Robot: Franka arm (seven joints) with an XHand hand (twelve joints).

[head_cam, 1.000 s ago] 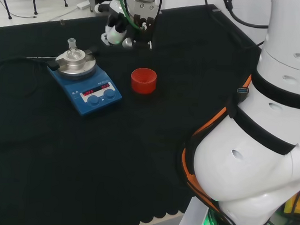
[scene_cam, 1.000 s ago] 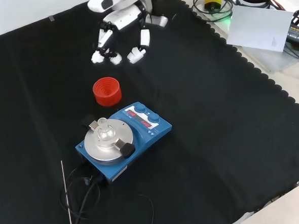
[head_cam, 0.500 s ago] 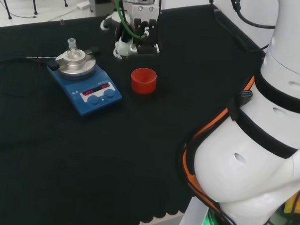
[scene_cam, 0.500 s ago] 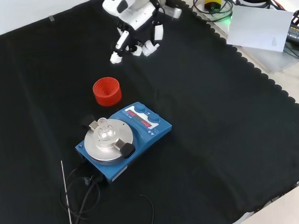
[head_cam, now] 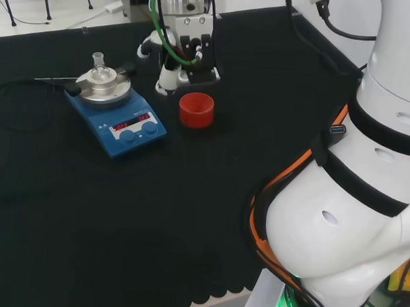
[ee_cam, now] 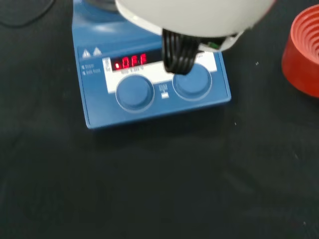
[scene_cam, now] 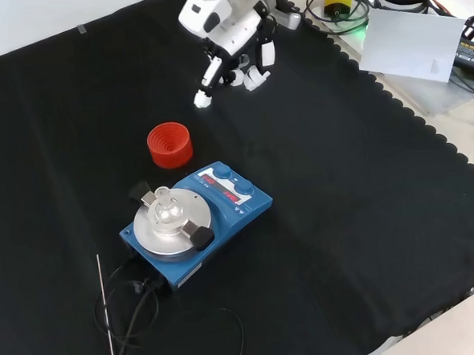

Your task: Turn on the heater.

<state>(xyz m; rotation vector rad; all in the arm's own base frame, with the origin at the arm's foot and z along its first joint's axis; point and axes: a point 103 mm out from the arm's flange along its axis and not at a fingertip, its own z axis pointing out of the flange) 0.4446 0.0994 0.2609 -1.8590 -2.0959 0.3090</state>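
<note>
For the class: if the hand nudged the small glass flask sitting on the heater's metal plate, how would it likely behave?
The flask is clear glass, so probably fragile and slippery. It sits on the heater's metal plate between two clamp pieces, which would likely stop it sliding. Its narrow neck rises above a rounder body, so a push high up might tip it.

The heater (scene_cam: 198,223) is a flat blue box lying level on the black bench (scene_cam: 344,219). In the front view, its round silver plate (scene_cam: 171,223) sits on the near left part, and two blue knobs (ee_cam: 192,83) beyond a lit red display (ee_cam: 131,61) face the far right.
</note>
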